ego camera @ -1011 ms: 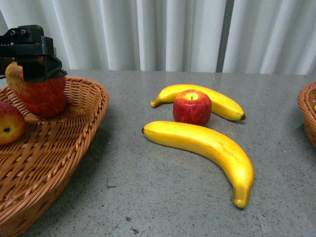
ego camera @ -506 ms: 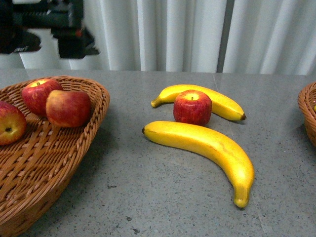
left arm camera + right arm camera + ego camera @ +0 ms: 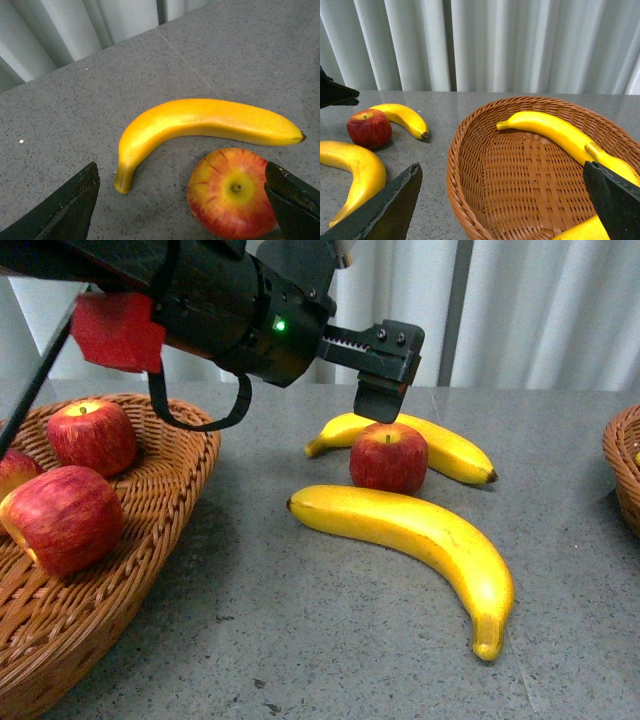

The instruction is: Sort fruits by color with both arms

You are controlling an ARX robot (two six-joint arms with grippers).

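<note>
1. We see the left arm (image 3: 220, 300) reaching in from the upper left of the front view. It stretches over the grey bench (image 3: 300, 640), and its left gripper (image 3: 181, 171) hangs just above and to the left of a red apple (image 3: 388, 457).
2. In the left wrist view this gripper is spread wide and holds nothing. Its black fingers (image 3: 65, 210) stand at opposite sides, with the apple low between them, close to one finger and well apart from the other.
3. That apple stands upright on the bench, stem up. The far banana (image 3: 445, 445) lies right behind it; we cannot tell whether the two touch.
4. The near banana (image 3: 410, 540) lies on the bench just in front of the apple, apart from it. Its blunt end points toward the left basket (image 3: 190, 490) and its tip curves toward us on the right.
5. The left basket is woven wicker and holds three apples: one at the back (image 3: 92, 435), one nearer us (image 3: 62, 518), and one cut off by the frame edge (image 3: 10, 470).
6. The right gripper (image 3: 502, 171) is likewise spread open and empty, hovering over the right basket (image 3: 470, 165). Yellow bananas (image 3: 555, 131) lie in that basket along its far side, and another shows low beside one finger.
7. A pale pleated curtain (image 3: 540, 310) hangs behind the bench.
</note>
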